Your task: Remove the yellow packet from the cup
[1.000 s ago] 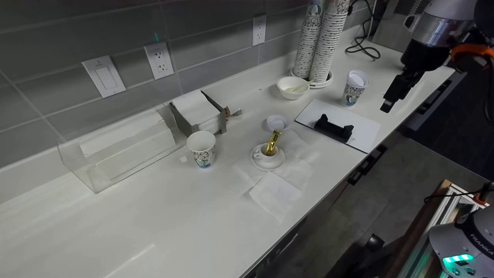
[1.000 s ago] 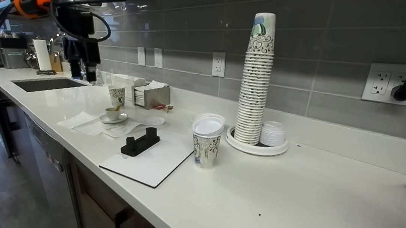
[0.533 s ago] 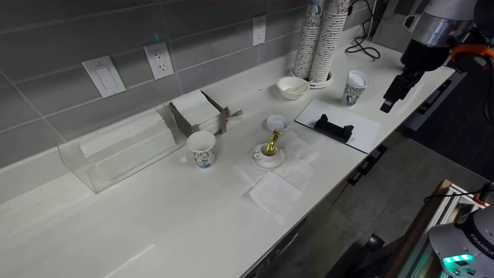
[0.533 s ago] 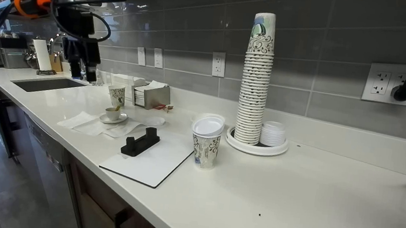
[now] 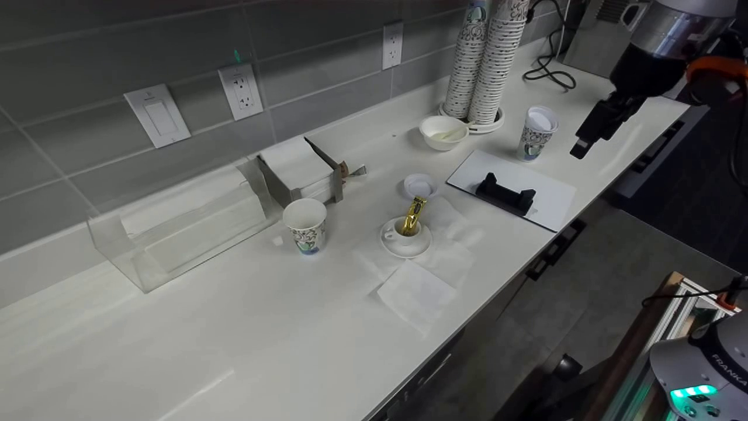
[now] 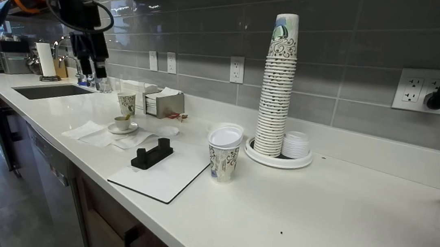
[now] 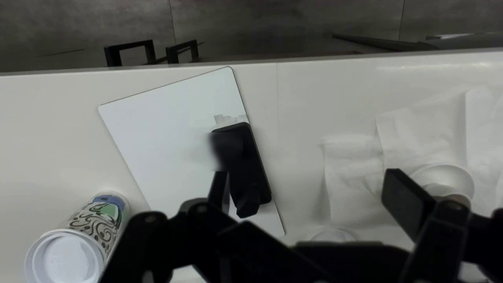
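The cup [image 5: 402, 239] is small, low and white. It stands upright on a white saucer [image 5: 407, 251] on the counter. The gold-yellow packet [image 5: 414, 215] stands tilted in it, its upper part above the rim. In an exterior view the cup [image 6: 122, 124] shows with just the packet's tip [image 6: 127, 117] above it. My gripper [image 5: 578, 149] is open, empty and high above the counter, well apart from the cup; it also shows in an exterior view [image 6: 93, 73]. In the wrist view [image 7: 312, 192] its fingers are wide apart; the right finger partly hides the saucer [image 7: 446, 175] and cup. The packet is not visible there.
A white board [image 5: 543, 187] with a black holder [image 5: 504, 196] lies nearby. A lidded paper cup [image 5: 534, 140], tall cup stacks [image 5: 497, 70], a bowl [image 5: 439, 133], a lid [image 5: 419, 186], napkins [image 5: 418, 292], a napkin holder [image 5: 304, 172] and another paper cup [image 5: 308, 231] stand around.
In the last half second my gripper has risen slightly and tilted a little. It remains open. The cup and packet have not moved.
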`<state>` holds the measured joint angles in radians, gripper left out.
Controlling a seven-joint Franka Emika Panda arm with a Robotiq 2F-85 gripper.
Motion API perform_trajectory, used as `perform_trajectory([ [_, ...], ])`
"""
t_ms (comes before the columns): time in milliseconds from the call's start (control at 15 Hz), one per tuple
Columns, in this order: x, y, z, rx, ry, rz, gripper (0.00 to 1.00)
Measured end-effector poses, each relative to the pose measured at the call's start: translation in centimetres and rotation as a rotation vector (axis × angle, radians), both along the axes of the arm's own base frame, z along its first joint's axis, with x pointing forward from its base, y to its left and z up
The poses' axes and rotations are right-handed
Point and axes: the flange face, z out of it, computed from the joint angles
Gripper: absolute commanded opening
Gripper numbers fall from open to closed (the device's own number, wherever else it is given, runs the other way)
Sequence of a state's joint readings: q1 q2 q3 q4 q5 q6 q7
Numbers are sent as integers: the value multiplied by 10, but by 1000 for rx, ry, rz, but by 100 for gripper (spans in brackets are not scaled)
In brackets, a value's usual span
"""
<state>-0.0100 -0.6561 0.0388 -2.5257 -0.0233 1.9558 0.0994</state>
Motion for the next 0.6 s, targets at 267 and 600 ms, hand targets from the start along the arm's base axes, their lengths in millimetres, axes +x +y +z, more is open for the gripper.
perform_trajectory([
  [267, 4, 13, 24, 5, -57, -18, 100],
  [600, 13, 19, 29, 47, -59, 166, 100],
])
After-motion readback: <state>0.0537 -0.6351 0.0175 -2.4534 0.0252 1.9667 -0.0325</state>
